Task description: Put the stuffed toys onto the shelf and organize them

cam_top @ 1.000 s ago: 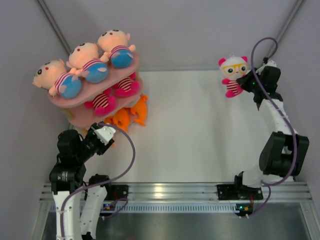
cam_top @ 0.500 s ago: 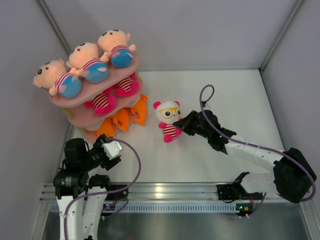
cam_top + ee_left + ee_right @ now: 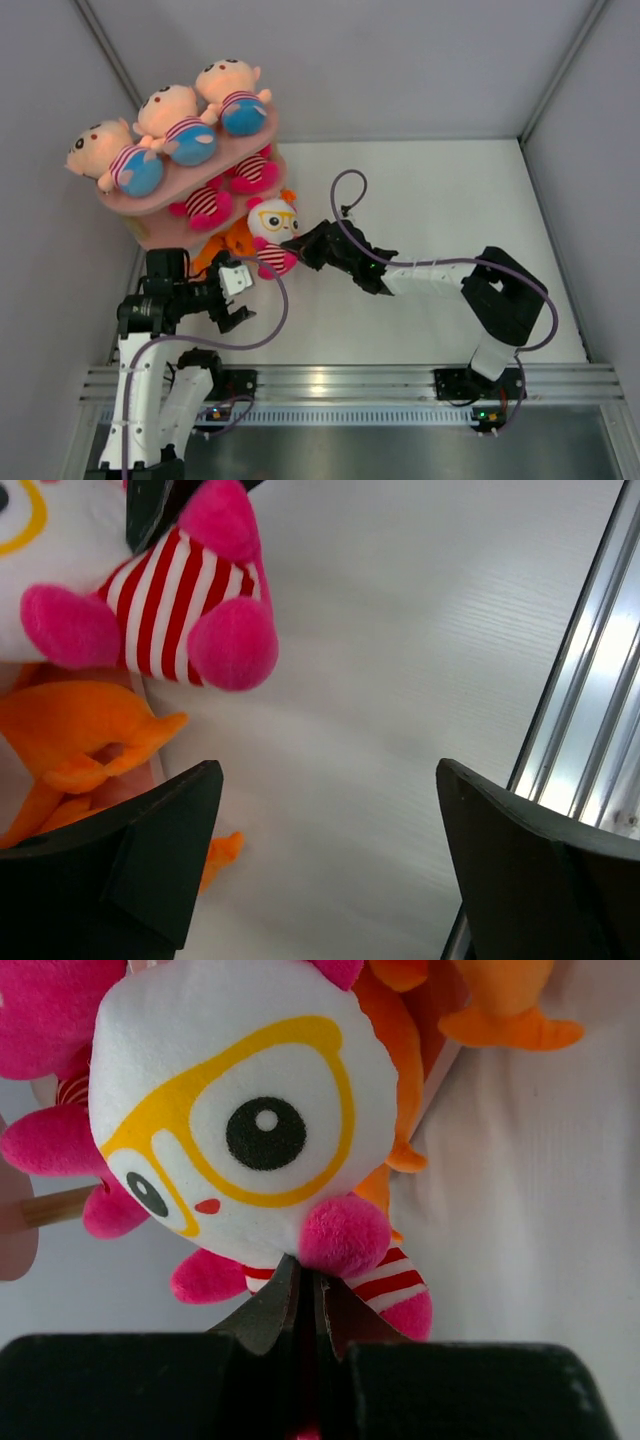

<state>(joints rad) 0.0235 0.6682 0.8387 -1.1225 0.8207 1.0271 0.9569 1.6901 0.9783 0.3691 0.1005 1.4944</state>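
While the right gripper (image 3: 300,245) pinches the glasses doll (image 3: 270,222) beside the shelf (image 3: 140,203), presumably for shelving, the left gripper (image 3: 240,297) hangs wide.

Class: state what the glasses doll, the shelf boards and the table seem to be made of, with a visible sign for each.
Doll: soft plush fabric, matte; fuzzy nap shows on head and paws.
Shelf boards: pink, smooth, matte, rigid-looking; perhaps painted wood or plastic, unclear.
Table: white with faint wood-like grain lines; probably laminate.

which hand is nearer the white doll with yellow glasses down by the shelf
Right. The right hand grips the glasses doll at its body; the left hand hangs open just short of it, not touching.
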